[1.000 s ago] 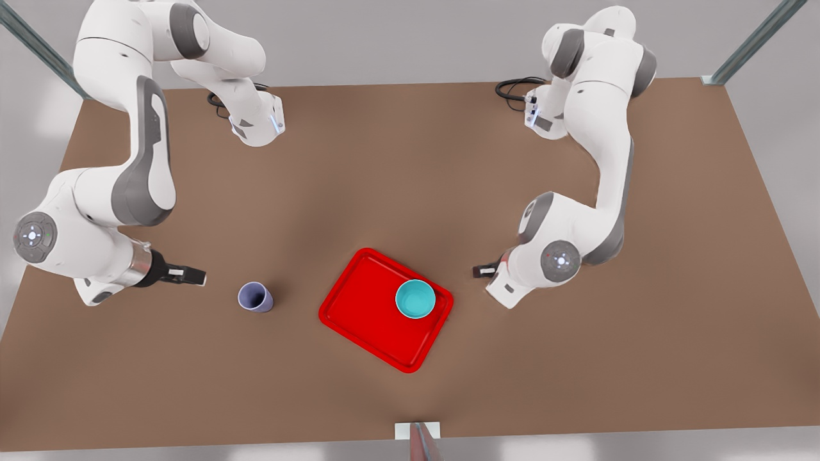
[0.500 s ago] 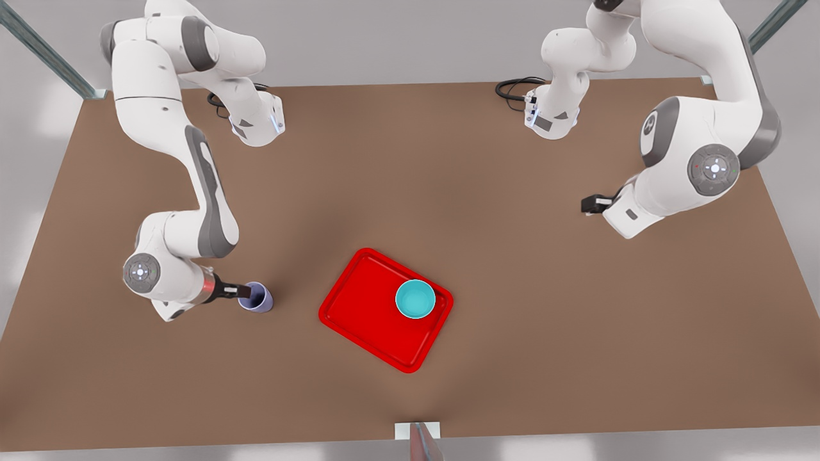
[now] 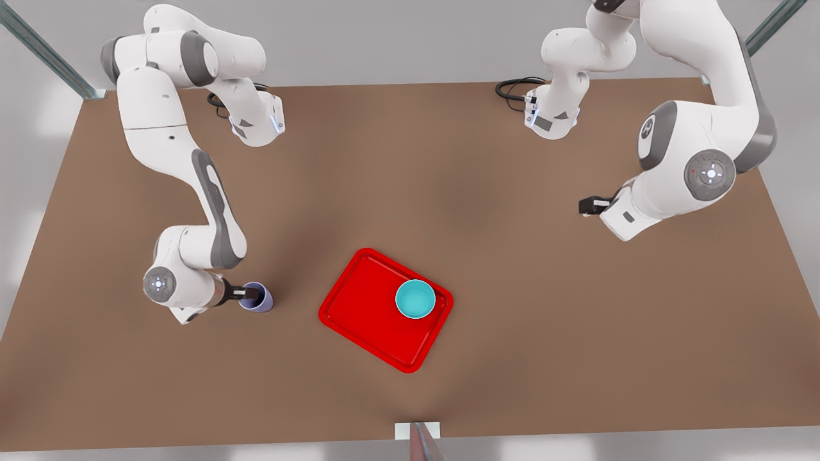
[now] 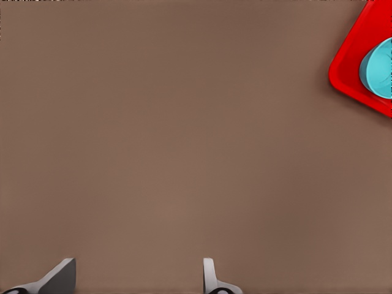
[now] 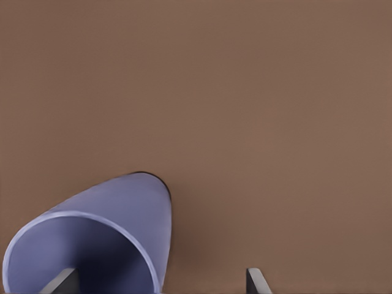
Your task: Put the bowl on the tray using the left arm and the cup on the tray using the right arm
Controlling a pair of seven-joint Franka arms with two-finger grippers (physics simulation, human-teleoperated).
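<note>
my right gripper [image 3: 251, 294] straddles the rim of the small lavender tumbler cup [image 3: 259, 298], fingers spread. my left gripper [image 3: 586, 205] waits apart, fingers spread. the round teal bowl [image 3: 415, 299] sits on the red rectangular tray [image 3: 359, 307].

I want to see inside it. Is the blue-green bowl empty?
Empty. The front view looks down into the bowl on the tray, showing only smooth teal inside.

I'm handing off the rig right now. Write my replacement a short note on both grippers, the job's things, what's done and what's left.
Right gripper: jaws open, astride the cup's rim, one finger inside, not closed.
Left gripper: open, empty, waiting over the bare table at the front view's right.
Done: bowl sits on the tray.
Left: grip the cup, which is on the table beside the tray, and set it on the tray.
</note>
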